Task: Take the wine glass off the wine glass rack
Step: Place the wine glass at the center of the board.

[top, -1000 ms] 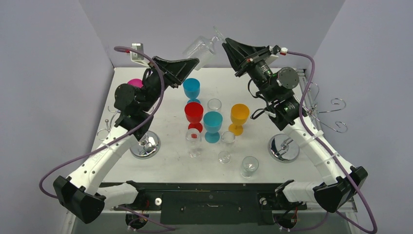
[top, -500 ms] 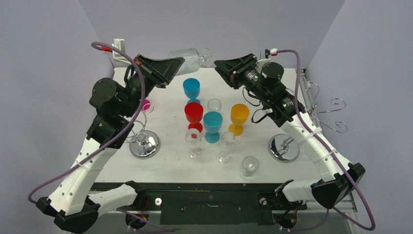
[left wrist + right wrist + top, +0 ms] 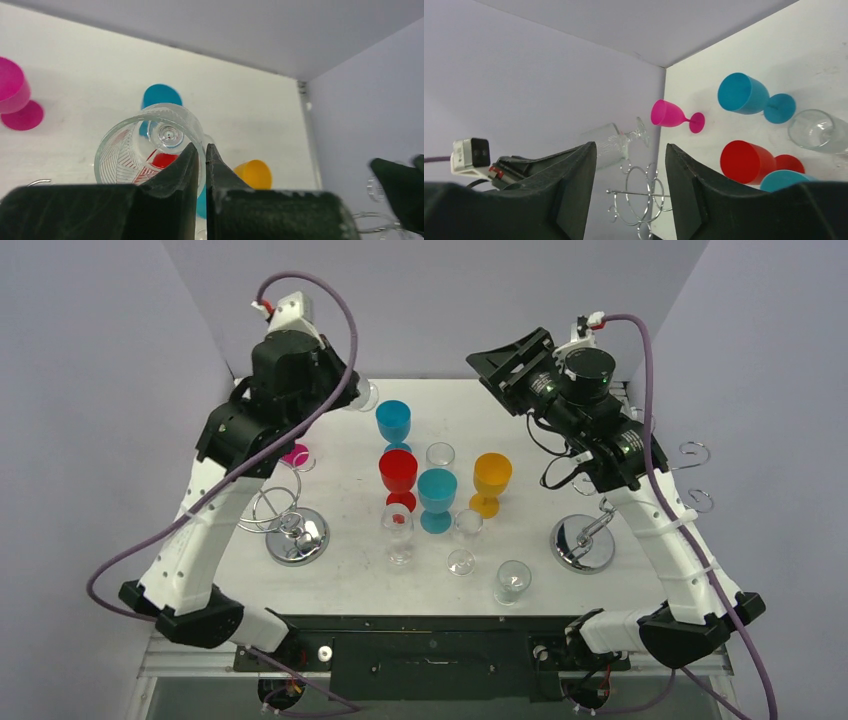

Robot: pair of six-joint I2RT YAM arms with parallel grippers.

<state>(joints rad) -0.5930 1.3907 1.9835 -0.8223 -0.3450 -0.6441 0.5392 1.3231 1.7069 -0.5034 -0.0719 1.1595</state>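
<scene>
The clear patterned wine glass (image 3: 150, 150) hangs in the air over the back left of the table, its foot (image 3: 364, 395) showing beside the left wrist in the top view. My left gripper (image 3: 201, 147) is shut on the glass's rim, one finger inside the bowl and one outside. From the right wrist the same glass (image 3: 611, 142) is seen tilted, stem to the right. My right gripper (image 3: 630, 150) stands open and empty, raised at the back right (image 3: 490, 365), apart from the glass. The wire wine glass rack (image 3: 280, 510) stands under the left arm.
Coloured glasses stand mid-table: blue (image 3: 393, 422), red (image 3: 398, 472), teal (image 3: 436, 490), orange (image 3: 491, 478), with pink (image 3: 295, 453) at the left. Clear glasses (image 3: 466, 535) stand among and in front of them. A second wire rack (image 3: 585, 540) stands at the right.
The right gripper opened, let go of the glass and moved lower. The left arm came down and swung the glass left, over the table's back left.
</scene>
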